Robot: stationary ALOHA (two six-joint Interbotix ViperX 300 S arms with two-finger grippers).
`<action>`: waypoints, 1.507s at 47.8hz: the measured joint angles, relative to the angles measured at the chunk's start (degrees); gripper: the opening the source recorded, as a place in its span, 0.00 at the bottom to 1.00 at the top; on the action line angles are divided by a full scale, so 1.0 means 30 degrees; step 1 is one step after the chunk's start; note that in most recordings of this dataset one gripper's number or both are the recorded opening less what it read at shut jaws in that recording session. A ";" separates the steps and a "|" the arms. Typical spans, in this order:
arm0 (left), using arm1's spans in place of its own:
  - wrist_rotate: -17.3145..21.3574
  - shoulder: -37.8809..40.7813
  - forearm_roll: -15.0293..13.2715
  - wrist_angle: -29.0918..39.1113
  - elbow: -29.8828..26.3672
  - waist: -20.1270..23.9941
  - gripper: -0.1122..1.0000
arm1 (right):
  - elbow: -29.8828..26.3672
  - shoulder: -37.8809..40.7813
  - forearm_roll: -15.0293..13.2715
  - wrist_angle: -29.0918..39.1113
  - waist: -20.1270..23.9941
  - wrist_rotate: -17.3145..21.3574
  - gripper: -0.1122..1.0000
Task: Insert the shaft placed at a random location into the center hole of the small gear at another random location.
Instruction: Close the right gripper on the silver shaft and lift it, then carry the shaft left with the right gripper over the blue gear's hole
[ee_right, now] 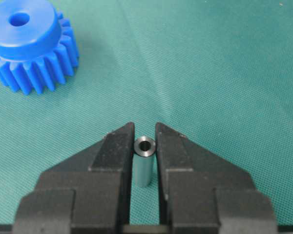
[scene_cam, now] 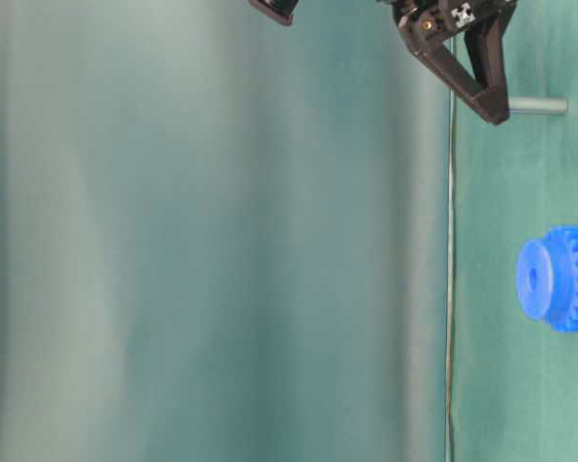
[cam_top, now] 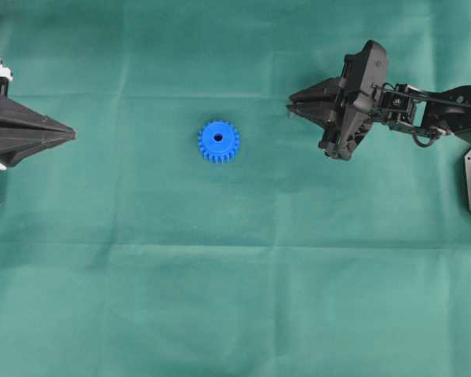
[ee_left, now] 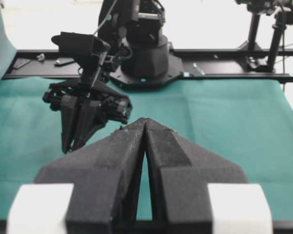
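the shaft stands upright between the right fingers, which flank it closely, the small gear ahead and leftward; left fingers together.

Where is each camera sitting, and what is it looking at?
Overhead: high up, looking straight down on the green cloth; the small gear in the middle, left tool and right tool at the sides.
Table-level: low, picture turned sideways; the right tool at the shaft, gear nearby.
Left wrist: rides the left arm, looking past its shut tool toward the right arm.
Right wrist: looks down past its fingers at the shaft between them.
Shared: overhead, table-level and right wrist views all show the gear.
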 measured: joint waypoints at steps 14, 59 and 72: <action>0.0000 0.0000 0.0000 0.0029 0.0000 0.0000 0.10 | -0.0264 -0.2227 0.0000 0.2373 0.0000 0.0029 0.21; 0.0000 0.0000 0.0000 0.0029 0.0000 0.0000 0.10 | -0.2432 -0.3633 0.0000 0.5010 0.1436 0.0029 0.21; 0.0000 0.0000 0.0000 0.0000 0.0000 0.0000 0.10 | -0.4980 -0.1729 0.0000 0.5625 0.2373 0.0029 0.22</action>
